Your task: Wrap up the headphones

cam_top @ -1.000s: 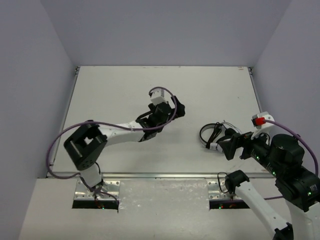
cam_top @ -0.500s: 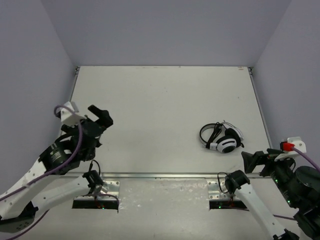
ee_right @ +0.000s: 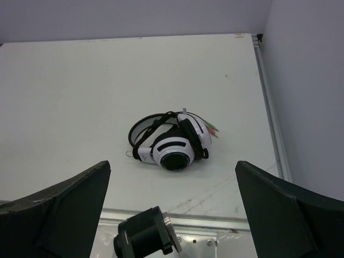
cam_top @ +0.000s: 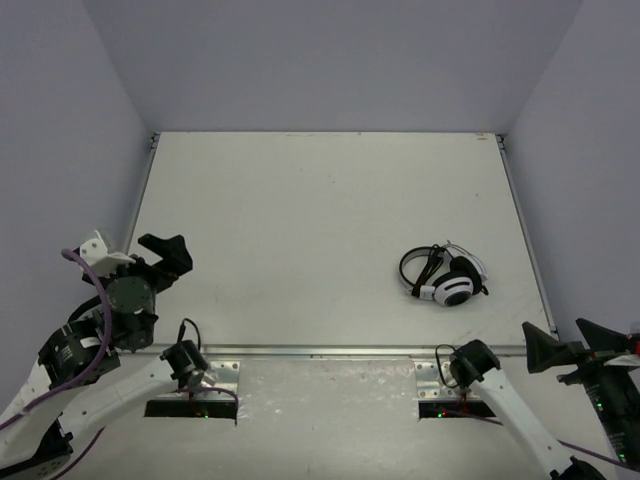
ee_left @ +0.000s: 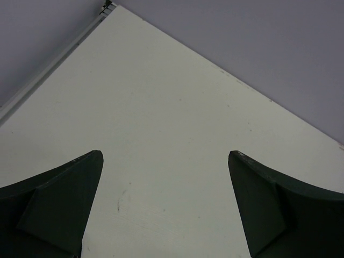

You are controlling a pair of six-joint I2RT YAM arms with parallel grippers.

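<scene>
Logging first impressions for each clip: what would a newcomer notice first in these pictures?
The white-and-black headphones stand out, lying alone on the right side of the pale table with the thin cord gathered close around them. Next come the two arms at the near corners, the left gripper and right gripper both open and holding nothing.

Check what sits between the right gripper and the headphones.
The top view shows only bare table between the open right gripper and the headphones; the right wrist view adds the table's edge rail and a black arm joint.
</scene>
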